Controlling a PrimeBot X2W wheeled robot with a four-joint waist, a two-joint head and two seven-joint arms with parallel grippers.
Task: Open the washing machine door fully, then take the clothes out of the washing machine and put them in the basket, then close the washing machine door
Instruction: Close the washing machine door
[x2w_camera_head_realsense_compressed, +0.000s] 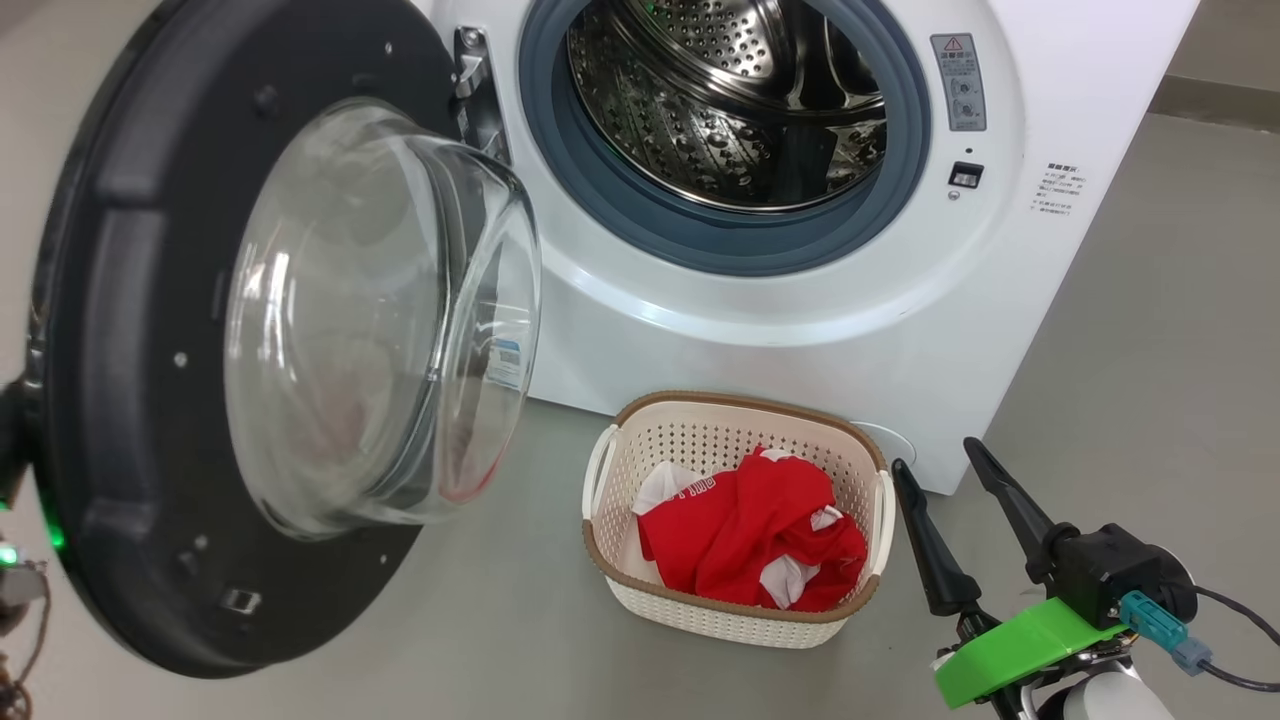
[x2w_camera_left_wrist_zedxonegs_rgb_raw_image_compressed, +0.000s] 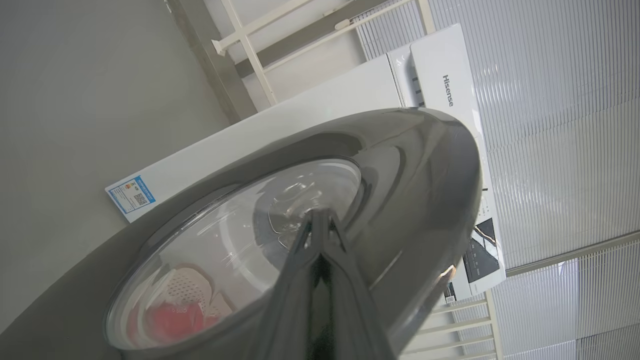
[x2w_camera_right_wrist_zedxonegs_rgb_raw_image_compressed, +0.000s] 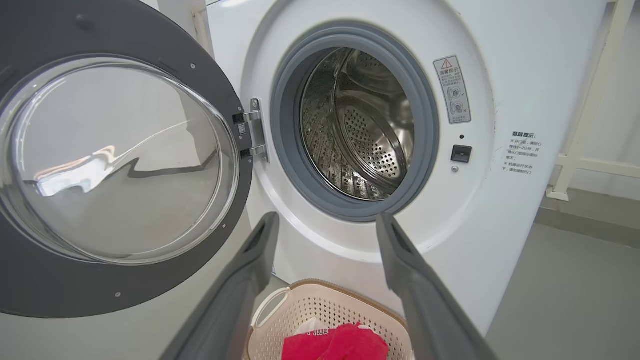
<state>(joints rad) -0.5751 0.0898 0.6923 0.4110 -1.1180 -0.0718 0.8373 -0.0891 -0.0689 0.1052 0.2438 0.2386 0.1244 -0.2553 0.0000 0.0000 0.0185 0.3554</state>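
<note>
Door (x2w_camera_head_realsense_compressed: 120, 330) stood swung wide open at left of the head view, glass bowl facing the camera, hinge (x2w_camera_head_realsense_compressed: 470, 70) on its right edge next to the drum (x2w_camera_head_realsense_compressed: 720, 100). Drum looked empty. Red clothes (x2w_camera_head_realsense_compressed: 750, 520) lay piled in the basket (x2w_camera_head_realsense_compressed: 640, 440) on the floor (x2w_camera_head_realsense_compressed: 1150, 350), lower centre, just in front of the washing machine (x2w_camera_head_realsense_compressed: 900, 330). Unloading looked done, so the step left was closing the door.

Right jaws at lower right of the head view were spread wide and held nothing, just right of the basket and well apart from the door. Left jaws were pressed shut with nothing between them. In the left wrist view they pointed at the door's glossy outer face, at the edge of the glass. Contact couldn't be told.

Key relation: the door lay on the left jaws' side, outer face toward them, so the left arm was nearer. Judged the push should go from that face toward the hinge side, swinging the door right onto the opening. Basket sat below the swing path, near it
</note>
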